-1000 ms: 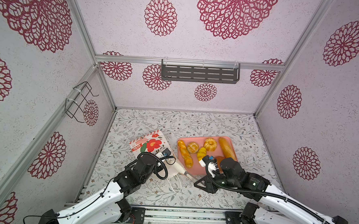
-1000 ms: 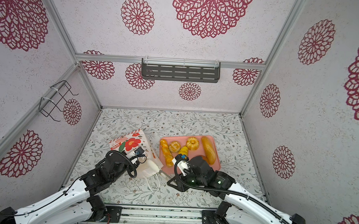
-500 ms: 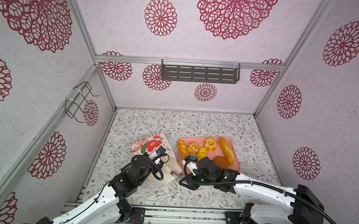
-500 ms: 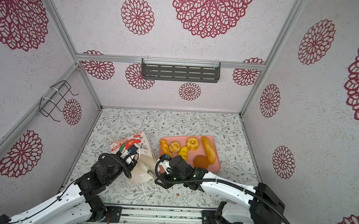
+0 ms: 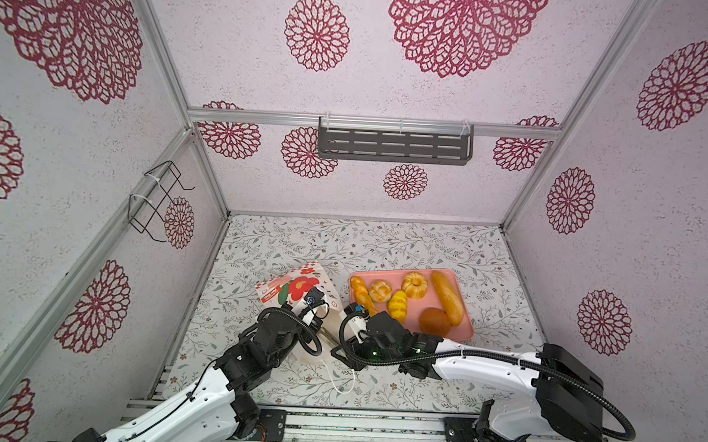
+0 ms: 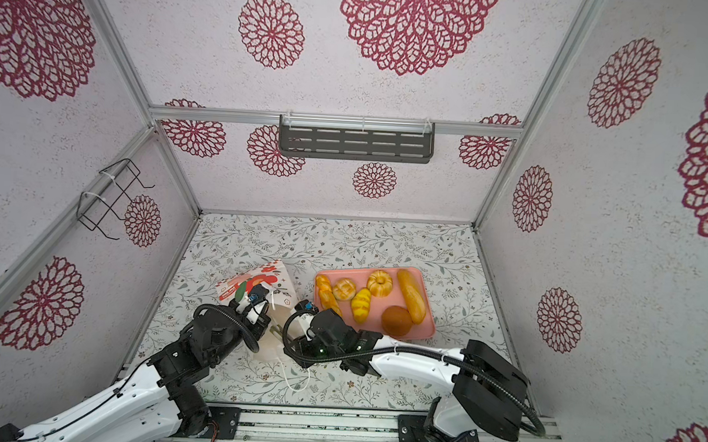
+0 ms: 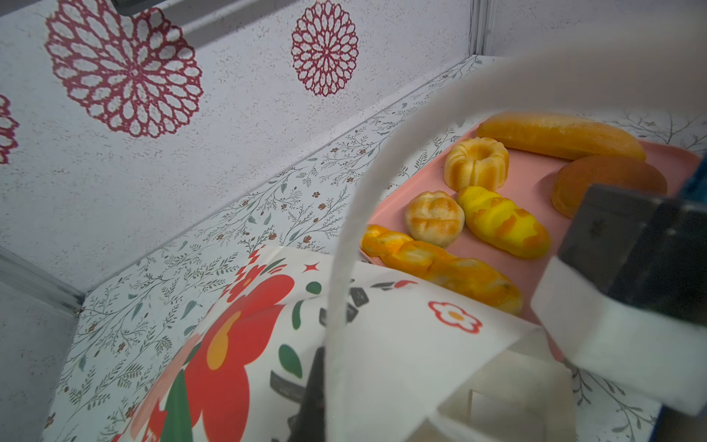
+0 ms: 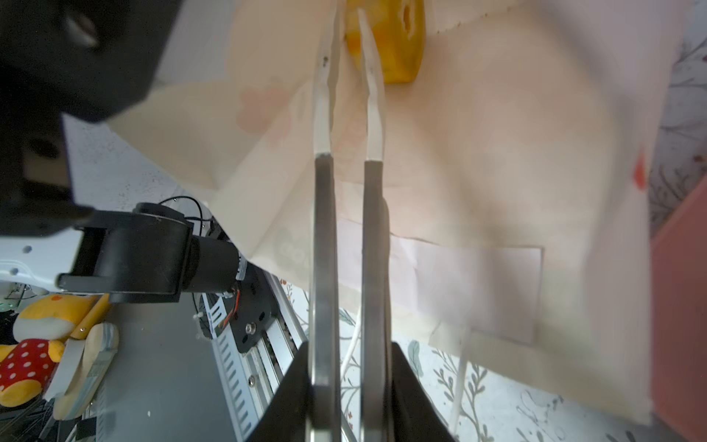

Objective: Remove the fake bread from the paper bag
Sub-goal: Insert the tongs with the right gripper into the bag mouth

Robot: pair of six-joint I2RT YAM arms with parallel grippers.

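Right wrist view looks along the right pincer, which is deep inside the paper bag. Its two long thin fingers stand a little way apart with only a small gap, and I see nothing held between them. One fake bread, a yellow ring, lies at the far end of the bag. It is right at the pincer's tips, a bit to one side of them.

The left pincer is closed on the bag's top edge, close beside the right pincer, and holds the mouth open.

Six other breads lie on the pink tray, outside the bag and beside the right pincer's wrist. I see no more bread in the bag, so I think the step now is getting the ring out.

Next, the right pincer needs to open wider and slide until the ring sits between its fingers. Then it should squeeze softly and pull back out of the mouth. The bag looks thin and floppy, so the left pincer should hold on tight, or the bag may slide along too.
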